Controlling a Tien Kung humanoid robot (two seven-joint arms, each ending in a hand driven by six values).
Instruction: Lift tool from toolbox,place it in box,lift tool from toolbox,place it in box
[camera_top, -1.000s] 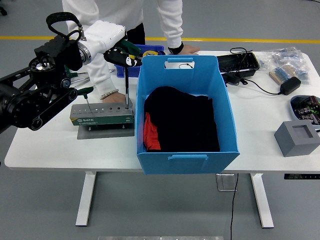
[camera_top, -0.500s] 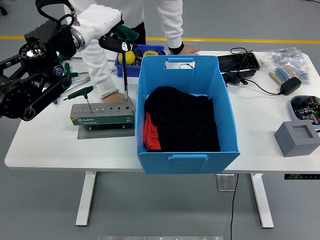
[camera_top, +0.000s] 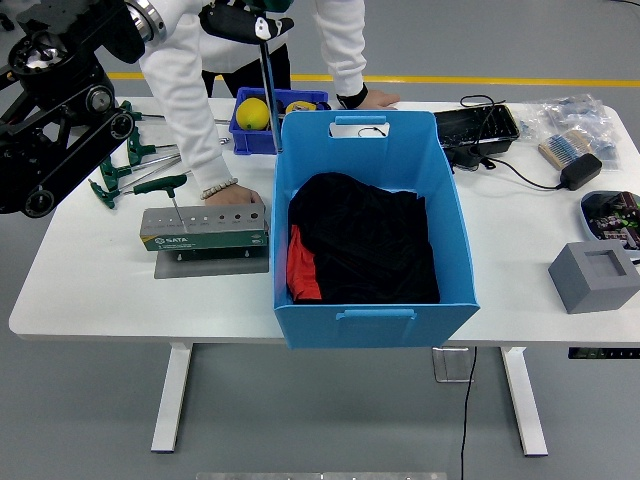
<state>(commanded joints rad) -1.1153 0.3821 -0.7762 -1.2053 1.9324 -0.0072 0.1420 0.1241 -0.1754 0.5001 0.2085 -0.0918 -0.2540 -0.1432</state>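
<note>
White worktop (camera_top: 120, 290) on grey floor; centre, blue box (camera_top: 370, 230); my left hand (camera_top: 240, 20), upper left, fingers gripping a tool (camera_top: 268, 95).

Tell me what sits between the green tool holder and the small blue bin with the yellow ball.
In the head view, a person's hand rests on the table just behind the tool holder, its white sleeve rising past the blue bin.

Robot left arm (camera_top: 60, 110): black linkages with round silver joint caps, white forearm shell, chrome wrist ring, black hand (camera_top: 235, 20). Person (camera_top: 335, 45) beyond the fingers: white long sleeves, dark trousers, black wristband.
</note>
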